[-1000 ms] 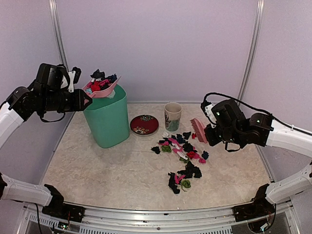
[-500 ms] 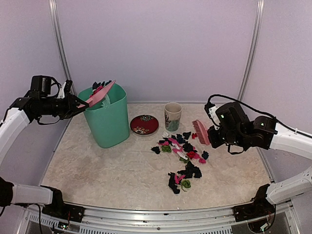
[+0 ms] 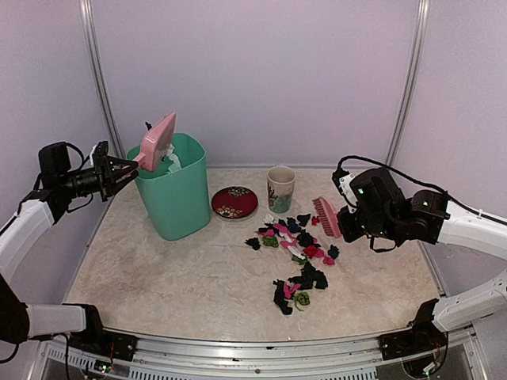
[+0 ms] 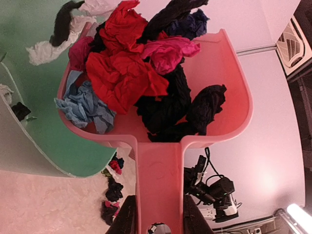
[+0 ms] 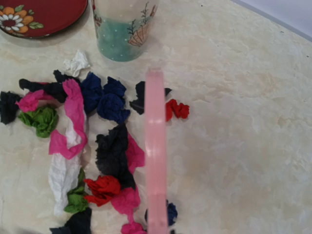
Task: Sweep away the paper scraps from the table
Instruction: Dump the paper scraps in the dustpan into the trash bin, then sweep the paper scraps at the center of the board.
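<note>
My left gripper [image 3: 119, 169] is shut on the handle of a pink dustpan [image 3: 159, 140], which is tilted steeply over the rim of a green bin [image 3: 176, 198]. In the left wrist view, red, black, blue and pink paper scraps [image 4: 141, 73] are piled at the far end of the dustpan [image 4: 229, 63], with dark fingers [image 4: 126, 219] on both sides of the handle. My right gripper [image 3: 343, 215] is shut on a pink brush [image 3: 325, 214], held beside the paper scraps [image 3: 297, 249] lying on the table [image 3: 182, 269]. The brush [image 5: 156, 156] shows edge-on above those paper scraps [image 5: 109, 146].
A red plate [image 3: 234, 203] and a patterned cup [image 3: 280, 188] stand behind the scrap pile, right of the bin. Both also show in the right wrist view, the plate [image 5: 39, 14] and the cup [image 5: 122, 29]. Walls enclose the table on three sides.
My left arm has pulled back to the left and tipped the dustpan from nearly level to steeply tilted at the bin's rim. The right arm with the brush has barely shifted.
</note>
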